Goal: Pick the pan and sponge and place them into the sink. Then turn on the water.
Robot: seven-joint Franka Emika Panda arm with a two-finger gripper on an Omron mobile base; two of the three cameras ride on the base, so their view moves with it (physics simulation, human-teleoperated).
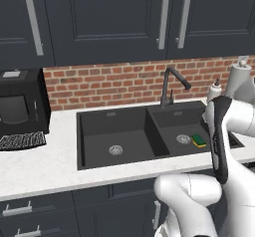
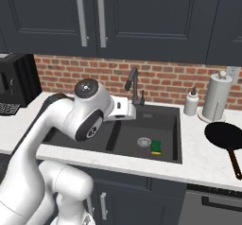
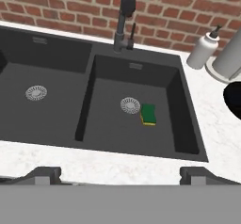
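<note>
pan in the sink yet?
No. In the right base view the pan sits on the counter right of the sink; the sponge lies in the right basin.

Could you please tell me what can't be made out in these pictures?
- Pan: right rim cut off by the right base view's edge; in the hand view it shows as a sliver at the right edge.
- Sink: right basin's right side hidden by the arm in the left base view.
- Faucet: top cut off in the hand view.
</note>
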